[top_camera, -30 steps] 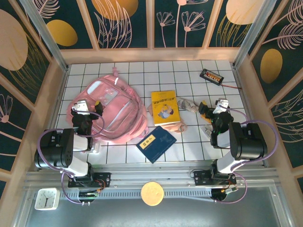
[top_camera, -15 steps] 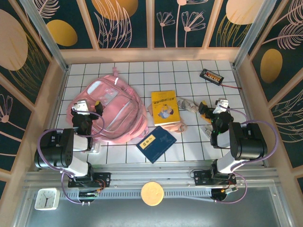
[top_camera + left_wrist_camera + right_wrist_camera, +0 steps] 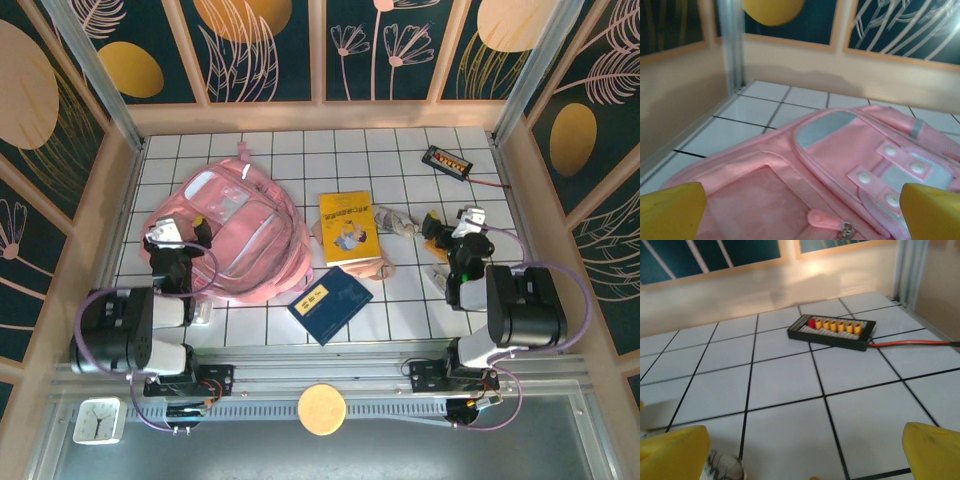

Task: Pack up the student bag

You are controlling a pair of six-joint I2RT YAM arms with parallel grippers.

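The student bag, a large soft pink backpack, lies flat on the white tiled table at the left, its front pocket facing up. My left gripper hovers over its near left part, open with nothing between the yellow fingers. In the left wrist view the student bag spreads below the left gripper, with a pink zipper pull between the pads. My right gripper stands open and empty at the right, above an orange item on the tiles. In its own view the right gripper frames tiles and the black connector board.
A yellow book, a dark blue book and a pinkish-beige pouch lie mid-table. A crumpled grey patterned item sits left of the right gripper. A black connector board with a red wire lies far right; the board is ahead.
Both arms have shifted slightly: the left gripper a little left and nearer, the right arm slightly rightward. Both grippers stay open; no object has moved.
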